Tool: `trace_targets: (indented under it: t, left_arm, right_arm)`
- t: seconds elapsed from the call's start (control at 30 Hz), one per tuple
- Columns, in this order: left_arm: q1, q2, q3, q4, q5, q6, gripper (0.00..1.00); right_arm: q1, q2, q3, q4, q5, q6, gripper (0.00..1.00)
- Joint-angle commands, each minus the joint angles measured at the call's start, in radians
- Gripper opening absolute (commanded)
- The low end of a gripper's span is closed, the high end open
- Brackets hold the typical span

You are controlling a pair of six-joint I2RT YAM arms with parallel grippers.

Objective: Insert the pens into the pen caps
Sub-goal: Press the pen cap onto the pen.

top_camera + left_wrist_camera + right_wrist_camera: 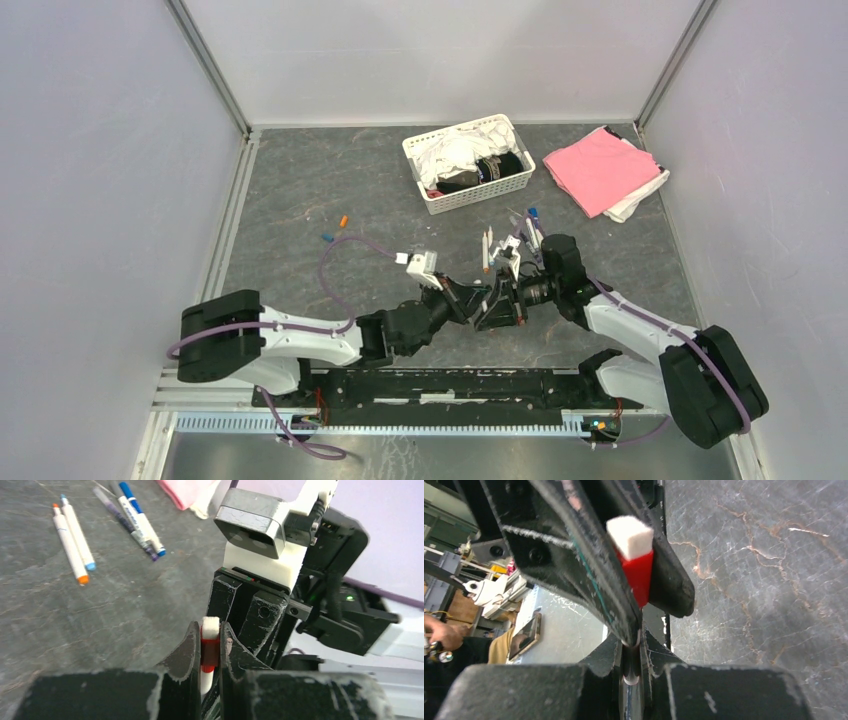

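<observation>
Top view first: a dark grey, marble-veined tabletop, boxed in by plain white walls on aluminium posts. At centre front the left end effector meets the right end effector tip to tip. Just beyond the left end effector lie loose pens. Further back sits a white basket of cloths, and back-right of it a pink cloth. Front-left of it, well apart, rest an orange cap and a blue cap.

Left wrist view now: the left end effector is pressed together on a red cap, with a white end poking out above. Up-left of it on the tabletop an orange-tipped pen lies beside a blue-tipped pen. Next comes a purple pen, then one with print along its barrel, too blurred to read.

Right wrist view: the right end effector is squeezed onto a slim pen, only a sliver showing. Straight ahead, the left end effector clamps the red cap. Left of it, past the tabletop edge, there is a cluttered room and a person's arm.
</observation>
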Motion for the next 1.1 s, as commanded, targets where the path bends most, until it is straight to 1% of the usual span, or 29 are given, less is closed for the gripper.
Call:
trace_targets:
  t: [0.0, 0.13, 0.3, 0.37, 0.5, 0.57, 0.63, 0.73, 0.83, 0.93, 1.07]
  left_arm:
    - [-0.296, 0.045, 0.131, -0.543, 0.402, -0.040, 0.02]
    - [-0.330, 0.017, 0.036, -0.480, 0.354, -0.011, 0.02]
    - [-0.360, 0.052, 0.046, -0.504, 0.341, 0.034, 0.02]
    - [-0.364, 0.039, 0.045, -0.525, 0.316, 0.034, 0.02]
    - [-0.364, -0.028, 0.043, -0.554, 0.219, 0.040, 0.02]
    - [-0.364, -0.066, 0.061, -0.591, 0.156, 0.044, 0.02]
    - [-0.362, -0.103, 0.076, -0.613, 0.085, 0.060, 0.02]
    - [-0.358, -0.131, 0.139, -0.626, -0.009, 0.107, 0.02]
    - [-0.355, -0.127, 0.197, -0.665, -0.080, 0.131, 0.02]
    - [-0.356, -0.135, 0.208, -0.674, -0.152, 0.119, 0.13]
    - [-0.348, -0.169, 0.188, -0.614, -0.211, 0.118, 0.32]
  right_arm:
    - [-0.059, -0.003, 0.138, 0.439, 0.274, 0.066, 0.00]
    - [-0.073, -0.005, 0.096, 0.614, 0.232, 0.191, 0.00]
    - [-0.102, -0.007, 0.089, 0.618, 0.242, 0.216, 0.00]
    - [-0.104, -0.013, 0.105, 0.531, 0.261, 0.160, 0.00]
    - [-0.095, -0.021, 0.130, 0.432, 0.269, 0.064, 0.00]
    - [-0.066, -0.021, 0.153, 0.353, 0.260, -0.027, 0.00]
    - [-0.015, -0.010, 0.174, 0.318, 0.207, -0.101, 0.00]
    - [0.043, -0.017, 0.196, 0.252, 0.183, -0.207, 0.00]
    - [0.050, -0.010, 0.203, 0.228, 0.174, -0.226, 0.00]
    - [0.053, -0.001, 0.201, 0.238, 0.162, -0.211, 0.00]
    - [0.056, 0.009, 0.203, 0.240, 0.154, -0.204, 0.00]
